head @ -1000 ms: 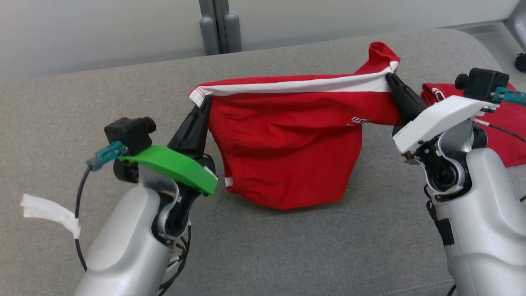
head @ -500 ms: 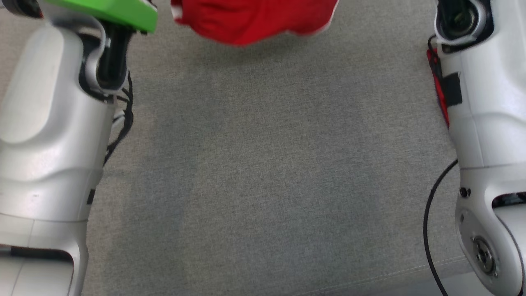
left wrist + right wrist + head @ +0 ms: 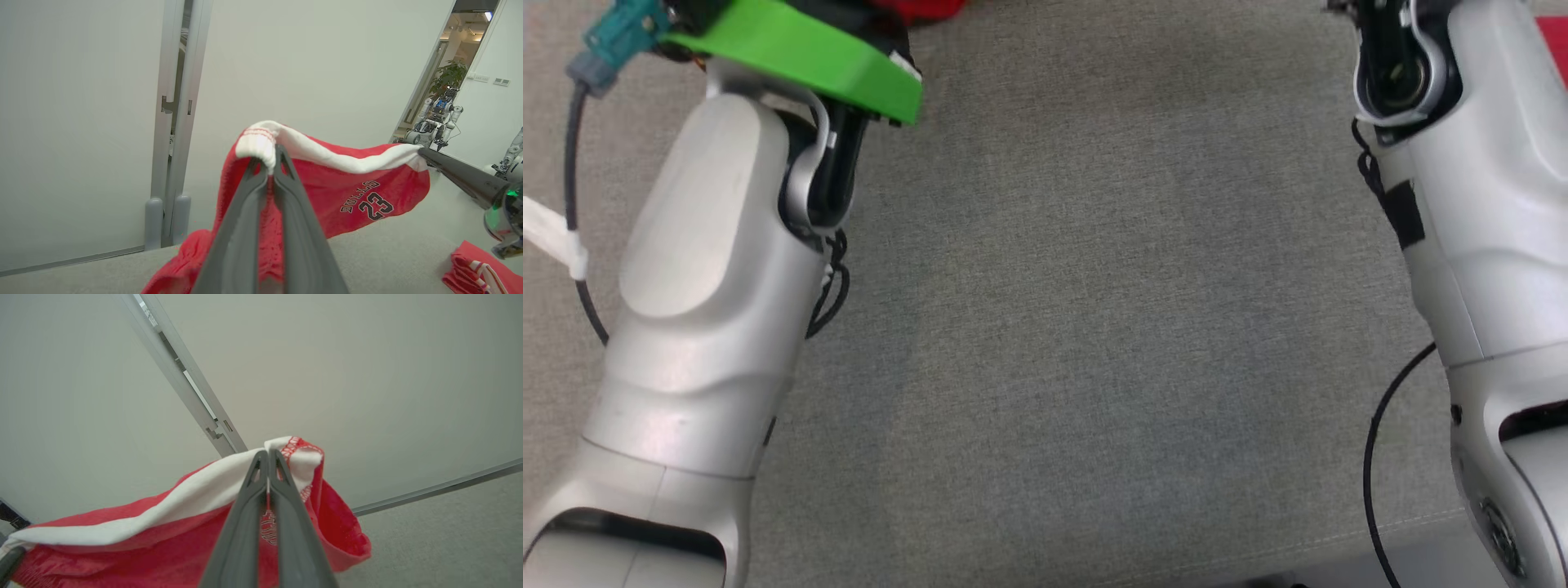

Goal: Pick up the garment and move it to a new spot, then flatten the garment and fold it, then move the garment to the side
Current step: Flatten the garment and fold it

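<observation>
The garment (image 3: 367, 200) is a pair of red shorts with a white side stripe and "BULLS 23" printed on it. It hangs stretched in the air between both grippers, above the grey cushion. In the left wrist view my left gripper (image 3: 273, 157) is shut on one end of the side stripe, and the right gripper's dark fingers (image 3: 461, 173) hold the other end. In the right wrist view my right gripper (image 3: 268, 455) is shut on the side stripe of the shorts (image 3: 163, 547). In the head view a red scrap of the garment (image 3: 923, 8) peeks past the left arm's green cover (image 3: 800, 53).
A wide grey cushion surface (image 3: 1094, 327) lies below, between my two forearms. A second, folded red garment (image 3: 478, 273) lies on it at the right. A white wall and a grey door post (image 3: 171, 122) stand behind. A white tape tag (image 3: 551, 237) hangs from the left cable.
The head camera has tipped down, so the garment and both grippers have slid out of the top of its picture. Both grippers have kept hold of the side stripe.
</observation>
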